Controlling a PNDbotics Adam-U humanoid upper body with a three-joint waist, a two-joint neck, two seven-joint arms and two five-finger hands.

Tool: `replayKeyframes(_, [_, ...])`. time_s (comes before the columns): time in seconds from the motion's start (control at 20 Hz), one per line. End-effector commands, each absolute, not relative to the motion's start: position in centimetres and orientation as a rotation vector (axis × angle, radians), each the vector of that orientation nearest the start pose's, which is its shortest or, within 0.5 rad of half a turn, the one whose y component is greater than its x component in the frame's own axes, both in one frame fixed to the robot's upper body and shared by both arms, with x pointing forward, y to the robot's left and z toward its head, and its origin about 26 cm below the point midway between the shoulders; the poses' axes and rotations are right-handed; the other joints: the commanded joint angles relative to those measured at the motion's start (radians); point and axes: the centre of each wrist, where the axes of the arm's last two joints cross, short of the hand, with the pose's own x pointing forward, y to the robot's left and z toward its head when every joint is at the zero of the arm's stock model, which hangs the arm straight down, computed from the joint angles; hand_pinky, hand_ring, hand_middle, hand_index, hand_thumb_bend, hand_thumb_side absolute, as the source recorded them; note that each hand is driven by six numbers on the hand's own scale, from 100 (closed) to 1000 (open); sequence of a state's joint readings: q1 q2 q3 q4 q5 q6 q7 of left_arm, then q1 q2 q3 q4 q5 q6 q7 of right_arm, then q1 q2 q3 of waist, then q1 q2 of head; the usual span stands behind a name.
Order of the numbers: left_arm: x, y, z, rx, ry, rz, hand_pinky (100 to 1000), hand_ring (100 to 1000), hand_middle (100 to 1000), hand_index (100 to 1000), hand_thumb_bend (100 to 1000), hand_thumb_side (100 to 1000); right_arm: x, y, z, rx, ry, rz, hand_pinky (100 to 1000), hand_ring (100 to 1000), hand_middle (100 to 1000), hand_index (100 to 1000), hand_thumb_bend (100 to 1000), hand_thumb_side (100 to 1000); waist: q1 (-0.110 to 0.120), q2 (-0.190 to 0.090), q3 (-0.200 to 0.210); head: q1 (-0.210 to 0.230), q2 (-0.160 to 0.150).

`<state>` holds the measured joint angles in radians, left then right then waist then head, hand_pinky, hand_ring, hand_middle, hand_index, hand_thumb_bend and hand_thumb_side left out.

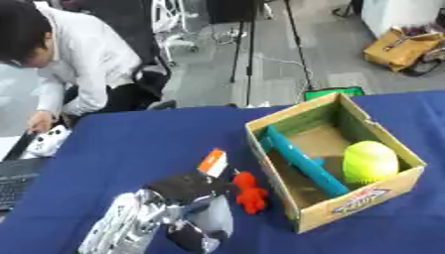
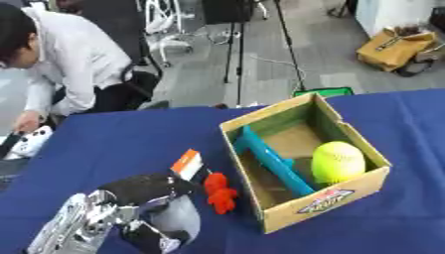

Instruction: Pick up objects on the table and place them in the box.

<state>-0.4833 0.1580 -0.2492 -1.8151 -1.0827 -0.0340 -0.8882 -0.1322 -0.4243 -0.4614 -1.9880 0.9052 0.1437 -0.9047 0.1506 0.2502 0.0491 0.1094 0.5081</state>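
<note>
The left hand (image 1: 187,211) curls its fingers downward, holding a pale grey, rounded object. Just beyond the fingertips lie a red toy (image 1: 251,193) and an orange-white block (image 1: 213,162), both likely light; farther right, the box (image 1: 365,198).

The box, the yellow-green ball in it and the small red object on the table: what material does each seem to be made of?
The box looks like corrugated cardboard: matte brown walls, raw edges, a printed label in front. The ball seems rubbery or soft plastic, a dull yellow-green with faint seam lines, though its material stays uncertain. The red object looks like plastic or rubber, evenly coloured and lumpy, with little gloss.
</note>
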Motion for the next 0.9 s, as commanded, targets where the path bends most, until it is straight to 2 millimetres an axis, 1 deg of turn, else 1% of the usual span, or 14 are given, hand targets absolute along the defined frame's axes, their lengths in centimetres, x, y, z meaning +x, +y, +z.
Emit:
replayKeyframes(0.05, [33.0, 15.4, 20.3, 0.647, -1.468, -1.78, 100, 301, 627, 1000, 123, 166, 25.1, -40.2, 21.8, -2.297, -1.916, -0.329, 839, 827, 690, 698, 100, 756, -0.006, -0.021, 0.003, -0.002, -0.007])
replayKeyframes(0.35, [33.1, 14.9, 21.6, 0.661, -1.506, -1.803, 100, 298, 620, 1000, 131, 164, 25.0, -40.3, 21.8, -2.301, -1.913, -0.325, 839, 827, 690, 698, 100, 754, -0.001, -0.029, 0.008, -0.005, -0.005])
replayKeyframes(0.9, [33.2, 13.6, 23.9, 0.671, -1.596, -1.815, 100, 290, 571, 1000, 119, 155, 24.9, -40.4, 21.8, -2.309, -1.905, -0.316, 838, 827, 690, 698, 100, 747, 0.008, -0.042, 0.016, -0.013, -0.003])
